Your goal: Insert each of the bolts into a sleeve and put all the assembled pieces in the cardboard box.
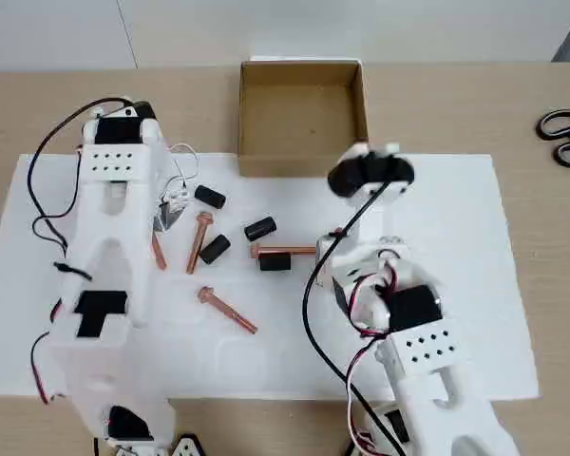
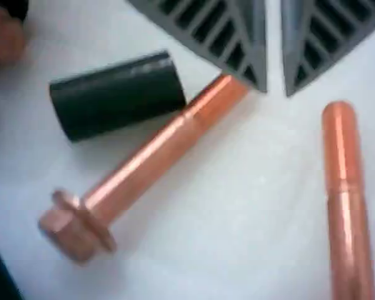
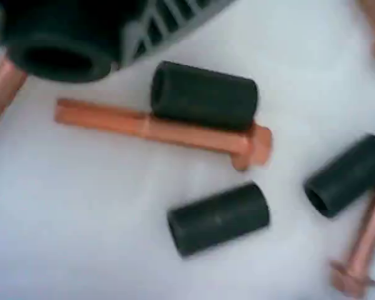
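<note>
I am holding the left gripper (image 2: 276, 90) low over the sheet (image 1: 456, 313). Its grey fingers (image 2: 237, 37) are standing a thin slit apart and gripping nothing. A bolt (image 2: 150, 169) is lying with its plain tip just beside one fingertip, and its long axis is slanting away from the gripper to the hex head at the far end. A sleeve (image 2: 119, 94) is lying on its side close to that shank, at a clear slant to it. A second bolt (image 2: 347, 200) is lying apart on the other side of the fingers, its rounded tip nearest them.

The right gripper (image 3: 94, 31) is clenching what looks like a gripped sleeve (image 3: 56, 59), whose open end is facing the wrist camera. Near it a third bolt (image 3: 156, 128) is lying flat across the table, its head pointing toward the left arm. A third sleeve (image 3: 203, 94) is touching its shank beside the head, with both axes parallel. The box (image 1: 302, 119) is standing open at the sheet's far edge, well apart from both grippers.
</note>
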Available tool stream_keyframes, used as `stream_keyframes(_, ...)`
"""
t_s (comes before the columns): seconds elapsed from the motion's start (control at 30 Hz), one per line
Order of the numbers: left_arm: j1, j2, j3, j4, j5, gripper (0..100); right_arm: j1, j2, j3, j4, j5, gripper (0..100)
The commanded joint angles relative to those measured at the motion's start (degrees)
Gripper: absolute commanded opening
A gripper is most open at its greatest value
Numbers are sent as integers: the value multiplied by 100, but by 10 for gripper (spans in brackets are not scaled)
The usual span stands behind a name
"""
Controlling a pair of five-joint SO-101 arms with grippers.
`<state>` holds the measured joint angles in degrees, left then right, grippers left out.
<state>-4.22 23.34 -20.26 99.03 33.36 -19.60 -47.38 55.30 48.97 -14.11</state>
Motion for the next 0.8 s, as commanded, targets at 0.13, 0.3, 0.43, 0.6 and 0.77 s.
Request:
stream_keyframes(0.13,-18,343,-848,149,343,27,22,-198,237,-365,70,3)
stream_keyframes(0.3,-185,334,-664,149,334,176,22,-233,237,-374,70,3)
stream_keyframes(0.43,-369,360,-400,149,264,194,22,-233,237,-365,70,3)
stream_keyframes(0.6,-695,378,-286,141,-343,194,22,-233,237,-365,70,3)
stream_keyframes(0.77,-712,387,-286,132,-1029,194,22,-224,237,-374,70,3)
